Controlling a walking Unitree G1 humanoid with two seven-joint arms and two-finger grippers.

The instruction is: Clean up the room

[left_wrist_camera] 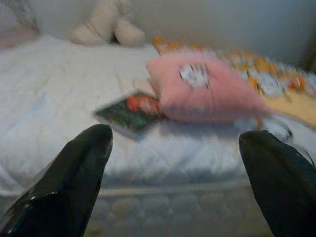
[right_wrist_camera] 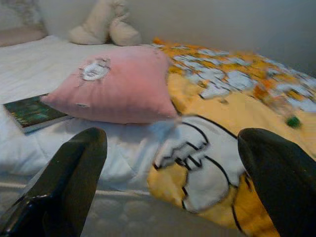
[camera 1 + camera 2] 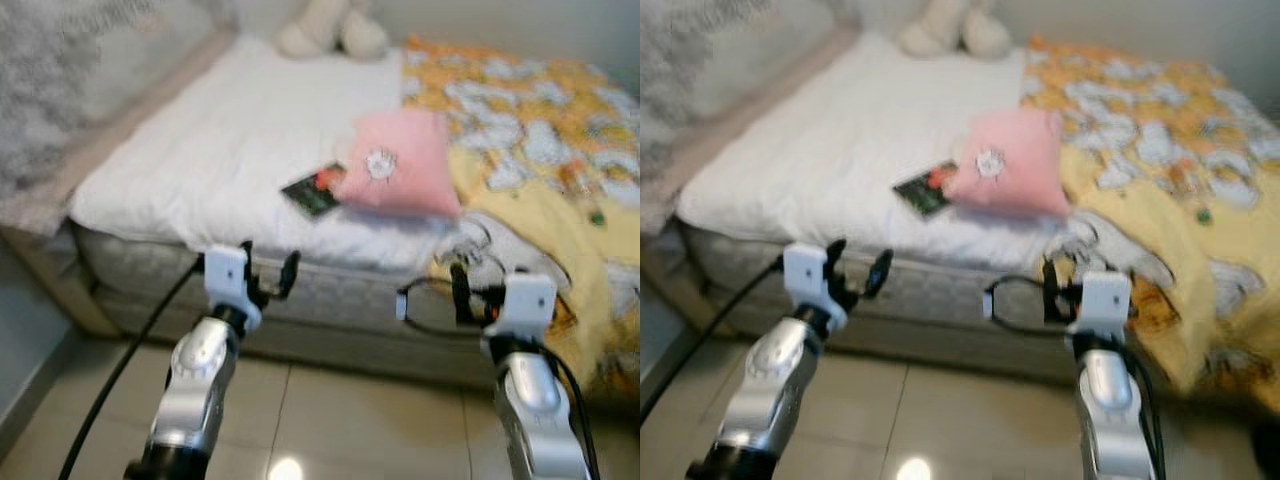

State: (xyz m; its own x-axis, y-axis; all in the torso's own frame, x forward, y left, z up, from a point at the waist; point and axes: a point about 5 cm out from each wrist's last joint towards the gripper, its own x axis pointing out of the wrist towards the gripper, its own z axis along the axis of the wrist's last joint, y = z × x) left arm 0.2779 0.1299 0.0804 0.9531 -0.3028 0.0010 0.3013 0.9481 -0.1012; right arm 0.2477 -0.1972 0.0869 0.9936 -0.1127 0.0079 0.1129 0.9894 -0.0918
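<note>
Bedside: both released, left end effector [image 3: 270, 272] and right end effector [image 3: 432, 297] are facing the pink pillow [image 3: 403, 165] at twelve o'clock, risking knocking the book [image 3: 312, 192] off.

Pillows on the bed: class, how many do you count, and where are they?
1. A pink pillow lies near the bed's front edge, overlapping a book and beside the yellow blanket. Others may be hidden under the blanket.

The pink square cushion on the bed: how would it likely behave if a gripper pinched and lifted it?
The pink square fabric cushion looks puffy, so it would probably squash under the fingers and feel light. Soft cloth should grip well, though it may sag from a corner. It overlaps the dark green book, so dragging it might shift that.
</note>
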